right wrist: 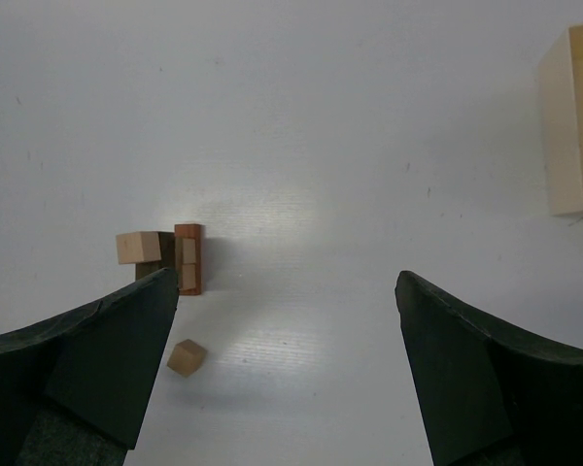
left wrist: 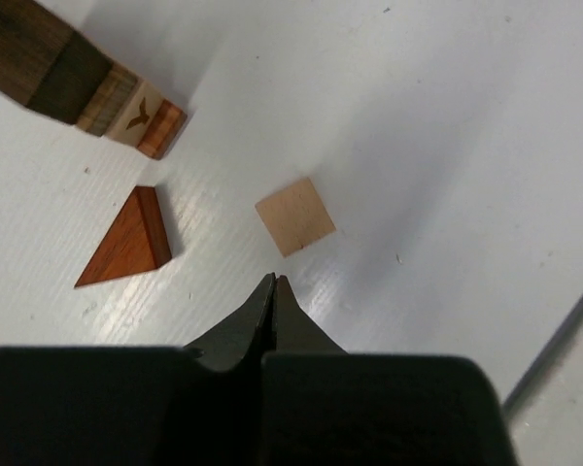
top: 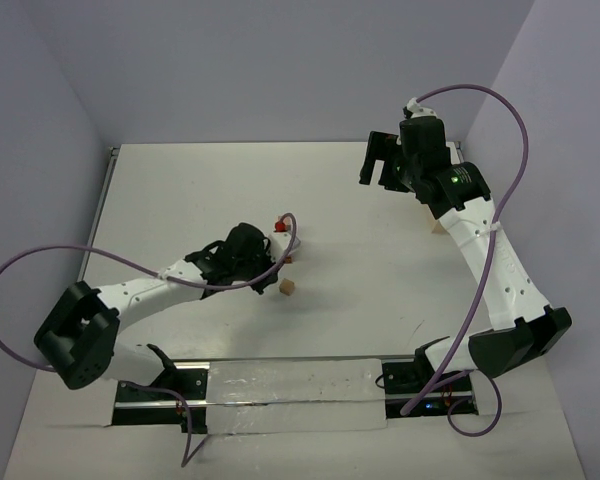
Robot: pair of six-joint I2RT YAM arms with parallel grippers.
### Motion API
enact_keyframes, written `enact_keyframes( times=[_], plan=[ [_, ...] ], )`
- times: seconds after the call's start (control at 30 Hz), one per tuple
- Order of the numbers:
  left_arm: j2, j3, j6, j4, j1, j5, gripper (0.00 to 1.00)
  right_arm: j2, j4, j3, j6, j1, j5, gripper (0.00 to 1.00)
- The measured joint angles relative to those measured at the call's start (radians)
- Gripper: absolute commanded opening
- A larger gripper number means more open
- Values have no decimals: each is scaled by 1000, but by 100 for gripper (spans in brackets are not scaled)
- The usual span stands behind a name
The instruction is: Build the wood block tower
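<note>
White tabletop [top: 180, 200], grey walls [top: 280, 60] all round. My left pincer [left wrist: 274, 283] is pressed together, holding nothing, its tips just short of a loose tan cube [left wrist: 294, 216]. A reddish wedge [left wrist: 131, 241] lies ahead to its left, and the wood block tower [left wrist: 78, 83] is beyond that. My right pincer [right wrist: 287, 282] hangs spread wide, well apart from the tower, with a pale open box [right wrist: 573, 126] ahead to its right.

Bench [left wrist: 447, 126] tally: wood block tower [left wrist: 68, 83], one. Loose reddish wedge [left wrist: 126, 243], one, at tower's 9 o'clock. Loose pale cube [left wrist: 294, 216], one. Pale open box [right wrist: 556, 126], one.
</note>
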Motion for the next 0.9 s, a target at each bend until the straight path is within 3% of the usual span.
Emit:
enact_keyframes(
  times=[0.03,0.17,0.2,0.27,0.5,0.67,0.9],
  plan=[
    [-22,1,-12,-16,0,-5,2,0,0,0,0,0,0,100],
    [-69,46,-49,-93,-1,4,64,0,0,0,0,0,0,100],
    [-71,55,-42,-100,-1,9,74,0,0,0,0,0,0,100],
    [-73,57,-38,-112,-1,18,86,0,0,0,0,0,0,100],
    [-49,48,-16,-100,-9,11,81,0,0,-2,0,0,0,100],
    [24,51,-58,-81,-44,-15,61,0,0,-2,0,-1,0,100],
    [151,71,-149,-66,-74,-42,60,0,0,-5,-4,-3,0,100]
  ],
)
